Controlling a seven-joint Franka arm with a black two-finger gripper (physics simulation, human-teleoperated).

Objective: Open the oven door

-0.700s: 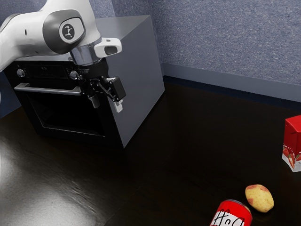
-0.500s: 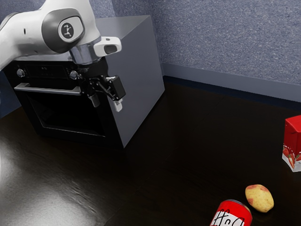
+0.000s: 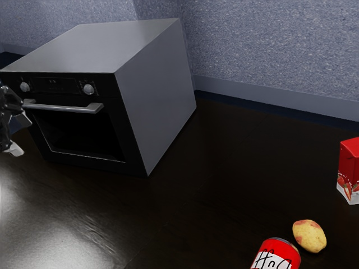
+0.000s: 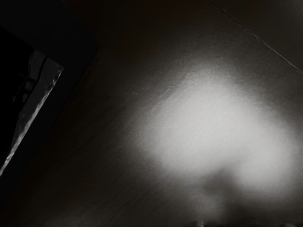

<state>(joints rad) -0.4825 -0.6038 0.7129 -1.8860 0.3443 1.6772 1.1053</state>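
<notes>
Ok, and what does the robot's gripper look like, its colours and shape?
It's a glossy black two-finger gripper made of angular, jointed parts, with grey highlights. One fingertip is whitish and blocky; the other looks bluish grey. I can't make out any lettering on it.

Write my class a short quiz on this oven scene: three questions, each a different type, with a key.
1. True or false: the oven door stands wide open.
2. Which is nearest the potato?
a) the oven
b) the red can
c) the red carton
3. Fill in the number: the oven's control panel has ____ round knobs, above the bar handle.

Key: 1 false; 2 b; 3 two
</notes>
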